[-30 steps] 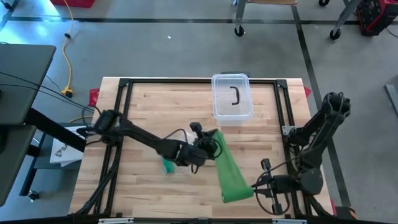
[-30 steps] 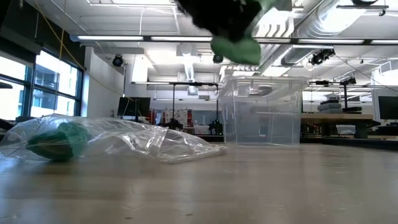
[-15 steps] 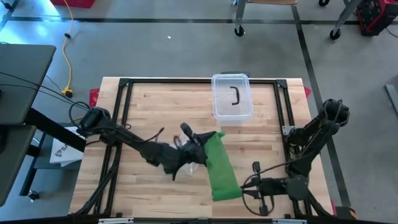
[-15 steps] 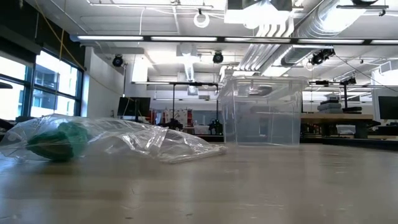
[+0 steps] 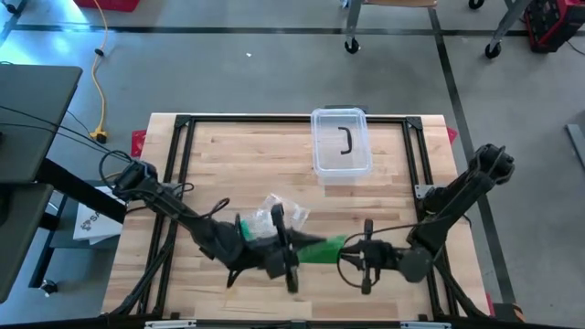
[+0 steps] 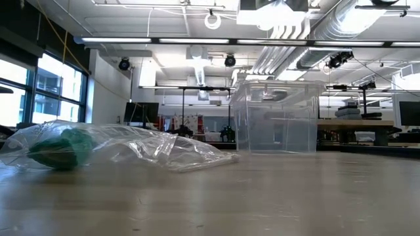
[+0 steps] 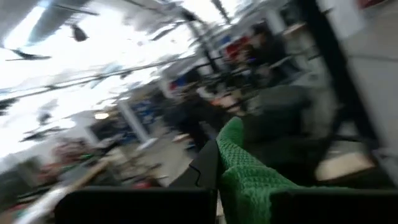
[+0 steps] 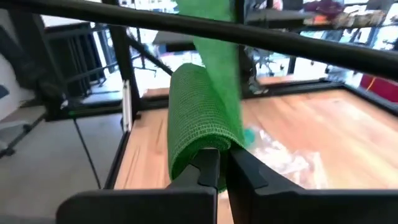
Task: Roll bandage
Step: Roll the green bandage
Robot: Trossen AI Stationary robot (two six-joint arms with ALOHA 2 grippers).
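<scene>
A green bandage (image 5: 322,249) hangs above the table's near middle as a short narrow strip between my two grippers. My left gripper (image 5: 294,260) is shut on its left end and my right gripper (image 5: 351,257) on its right end. In the right wrist view the bandage (image 8: 202,118) curls over the fingertips, and a strip runs on away from them. A clear plastic bag (image 5: 274,216) lies on the table just beyond, its flat underside on the wood. The bag (image 6: 131,147) shows a green lump (image 6: 60,147) inside it. Neither gripper appears in the low view. My left gripper pinches the bandage's left end (image 7: 239,186) between its two fingers, coming about level from the table's left. The bandage is clear of the table. My right gripper pinches the bandage's right end (image 8: 205,146) between its shut fingers, coming about level from the table's right. The cloth bends over the fingertips in a rounded fold and runs on as a strip (image 8: 217,37). It is clear of the table.
A clear lidded container (image 5: 342,142) stands at the far middle of the table; it also shows in the low view (image 6: 279,118). A black frame (image 5: 274,120) runs along the table's edges. Bare wood lies to the near left and far right.
My left gripper has risen, moved toward the near edge and tipped up from pointing down to about level. My right gripper has moved toward the table's left. The bandage, earlier a long broad band slanting to the near right, is now a short narrow strip between them.
</scene>
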